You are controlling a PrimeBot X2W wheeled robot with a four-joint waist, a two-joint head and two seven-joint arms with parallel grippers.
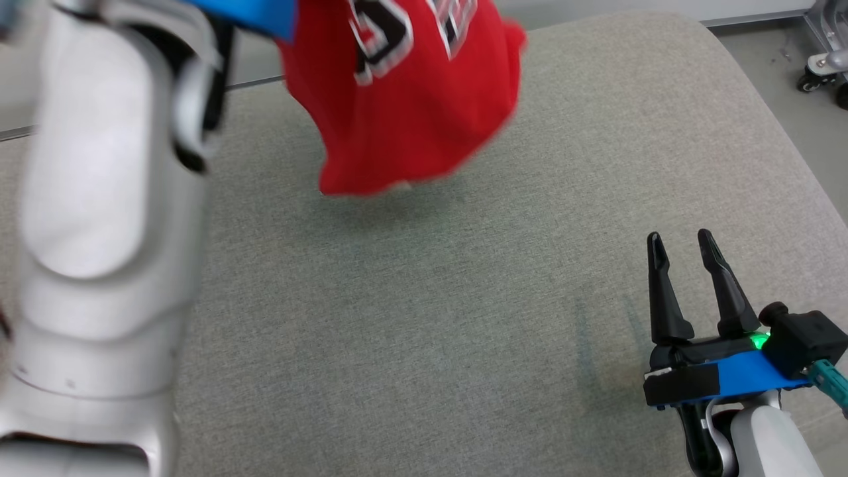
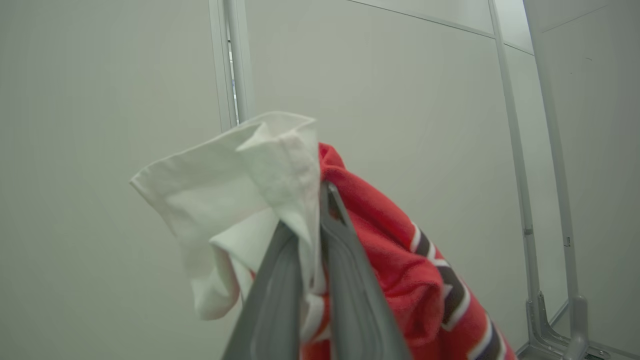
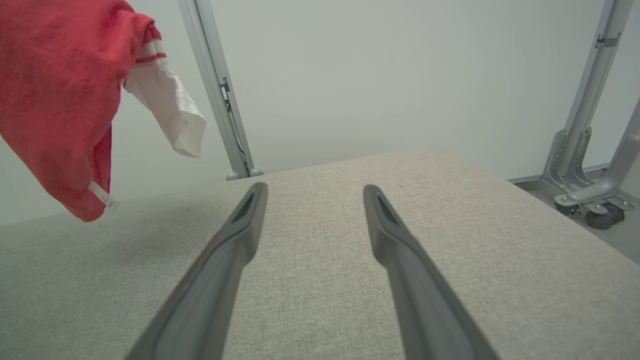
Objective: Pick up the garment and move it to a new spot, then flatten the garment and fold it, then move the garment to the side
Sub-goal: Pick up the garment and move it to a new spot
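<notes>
i'm watching left gripper [image 2: 310,212] pinching red fleece garment with white sleeve [image 1: 397,112], dangling above grey woven cushion [image 1: 430,318]; right gripper [image 1: 680,240] sitting spread.

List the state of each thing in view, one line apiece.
red garment: hanging bunched, lifted above the grey cushion.
left end effector: shut on the red garment, at its white cloth.
right end effector: open, empty, over the grey cushion.
</notes>
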